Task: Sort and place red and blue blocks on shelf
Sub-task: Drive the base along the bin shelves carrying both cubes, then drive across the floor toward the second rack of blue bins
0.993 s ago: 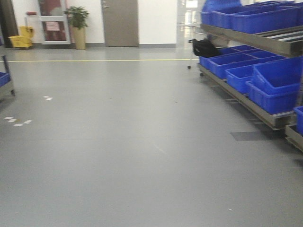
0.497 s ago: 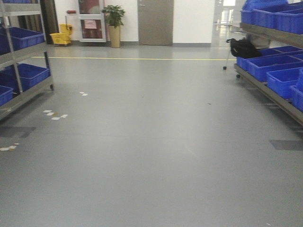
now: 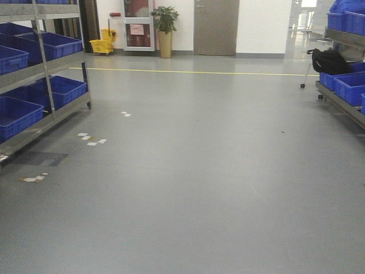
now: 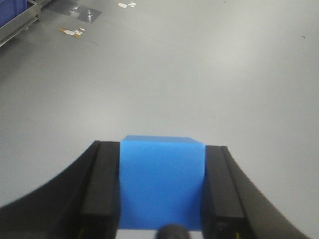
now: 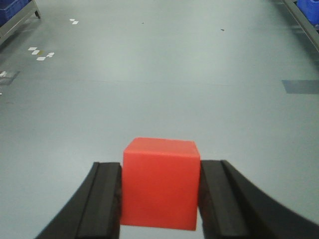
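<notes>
My left gripper (image 4: 162, 164) is shut on the blue block (image 4: 162, 181), held above the grey floor. My right gripper (image 5: 159, 174) is shut on the red block (image 5: 159, 181), also above the floor. A steel shelf (image 3: 40, 71) with large blue bins stands at the left of the front view. Another shelf (image 3: 345, 105) with blue bins stands at the right edge. Neither gripper shows in the front view.
Grey floor (image 3: 199, 171) stretches ahead, with white paper scraps (image 3: 91, 138) near the left shelf. A black bag (image 3: 329, 60) sits by the right shelf. A yellow mop bucket (image 3: 101, 45), a potted plant (image 3: 165, 28) and a door (image 3: 215, 27) are at the far wall.
The front view has swung to the left: the right shelf has slid toward the right edge and the left shelf has come into view. Both blocks stay gripped.
</notes>
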Robot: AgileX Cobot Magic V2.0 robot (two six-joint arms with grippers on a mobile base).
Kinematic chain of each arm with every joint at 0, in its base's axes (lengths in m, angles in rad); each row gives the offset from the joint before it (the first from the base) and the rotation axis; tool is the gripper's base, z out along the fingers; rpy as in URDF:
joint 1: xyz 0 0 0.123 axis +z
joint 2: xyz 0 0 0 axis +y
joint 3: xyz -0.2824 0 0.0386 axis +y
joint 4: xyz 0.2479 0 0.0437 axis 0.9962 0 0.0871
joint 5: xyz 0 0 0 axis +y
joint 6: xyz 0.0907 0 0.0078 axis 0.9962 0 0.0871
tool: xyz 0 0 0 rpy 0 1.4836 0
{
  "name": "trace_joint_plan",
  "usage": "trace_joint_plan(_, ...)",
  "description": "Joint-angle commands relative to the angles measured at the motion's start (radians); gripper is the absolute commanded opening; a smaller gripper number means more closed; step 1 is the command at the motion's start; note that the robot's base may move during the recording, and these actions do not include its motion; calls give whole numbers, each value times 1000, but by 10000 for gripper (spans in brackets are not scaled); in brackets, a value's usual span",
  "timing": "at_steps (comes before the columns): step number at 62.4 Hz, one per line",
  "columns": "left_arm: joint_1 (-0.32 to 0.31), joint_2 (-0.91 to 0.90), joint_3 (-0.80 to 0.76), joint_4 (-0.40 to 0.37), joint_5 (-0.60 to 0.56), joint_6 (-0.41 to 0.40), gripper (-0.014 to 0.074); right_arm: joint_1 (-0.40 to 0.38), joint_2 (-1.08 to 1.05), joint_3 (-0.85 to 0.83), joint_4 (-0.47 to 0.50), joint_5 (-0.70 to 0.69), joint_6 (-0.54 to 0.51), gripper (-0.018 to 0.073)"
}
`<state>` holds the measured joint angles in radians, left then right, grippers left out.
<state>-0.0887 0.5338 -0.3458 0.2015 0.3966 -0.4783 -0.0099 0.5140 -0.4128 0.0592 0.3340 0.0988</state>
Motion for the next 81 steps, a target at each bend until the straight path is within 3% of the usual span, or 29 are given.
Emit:
trace_joint_plan(1,4,2,-30,8,-75,-3,125,-5,0,-27,-9,-91,-4,49)
trace_joint_plan(81,4,2,-30,8,-75,-3,125,-5,0,-27,-9,-91,-4,49)
